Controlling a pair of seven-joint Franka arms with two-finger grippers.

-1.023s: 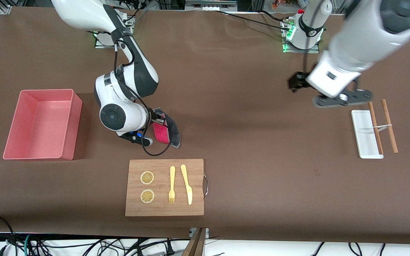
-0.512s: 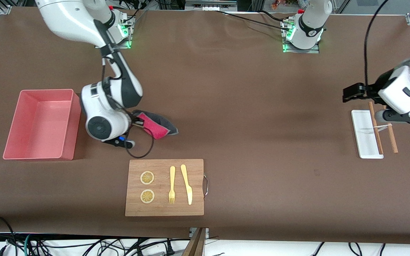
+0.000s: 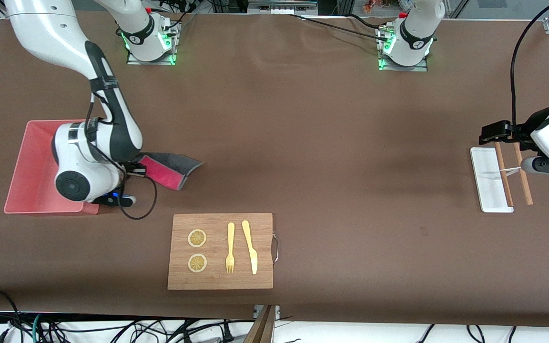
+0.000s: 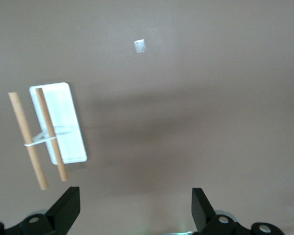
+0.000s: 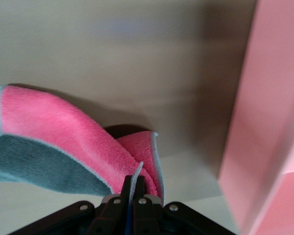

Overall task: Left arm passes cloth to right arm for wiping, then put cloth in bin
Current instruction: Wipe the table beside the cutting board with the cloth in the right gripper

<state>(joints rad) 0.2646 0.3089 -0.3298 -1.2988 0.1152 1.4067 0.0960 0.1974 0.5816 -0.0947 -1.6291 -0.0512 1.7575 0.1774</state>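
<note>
Our right hand [image 3: 130,170], pinched shut on the cloth [image 3: 169,167], carries it beside the bin [image 3: 31,162]; next we lift it over the wall. Our left hand [image 4: 134,210] waits wide open over the counter [image 3: 331,143].

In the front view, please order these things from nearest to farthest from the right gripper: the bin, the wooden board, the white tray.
The right gripper is shut on the cloth, beside the bin.
1. The bin: right next to the gripper, at the right arm's end of the table.
2. The wooden board: nearer to the front camera, mid-table.
3. The white tray: at the left arm's end, under the left gripper.
</note>
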